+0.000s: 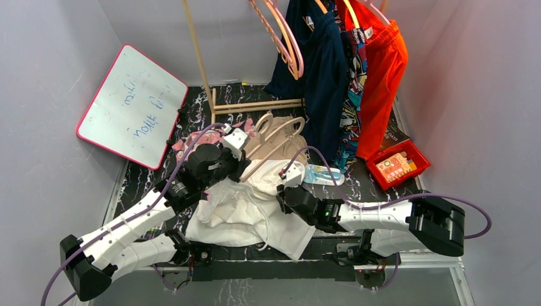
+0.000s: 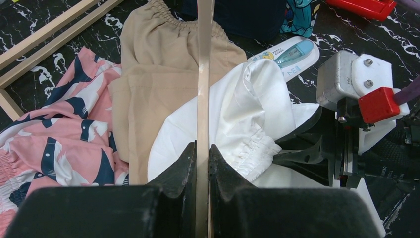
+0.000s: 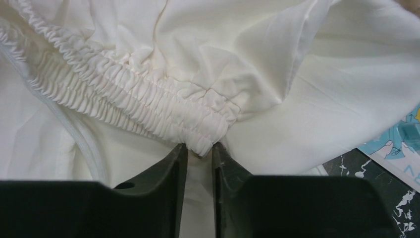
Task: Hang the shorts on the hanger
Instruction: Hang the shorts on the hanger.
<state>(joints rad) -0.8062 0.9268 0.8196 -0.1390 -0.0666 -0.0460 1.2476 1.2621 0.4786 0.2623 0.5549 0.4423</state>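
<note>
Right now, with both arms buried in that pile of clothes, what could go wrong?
The right jaws pinch the white shorts by just a small fold of waistband, so the cloth might slip out when lifted. The hanger, clamped in the left jaws, passes over the tan shorts and could snag them or drag them along.
</note>
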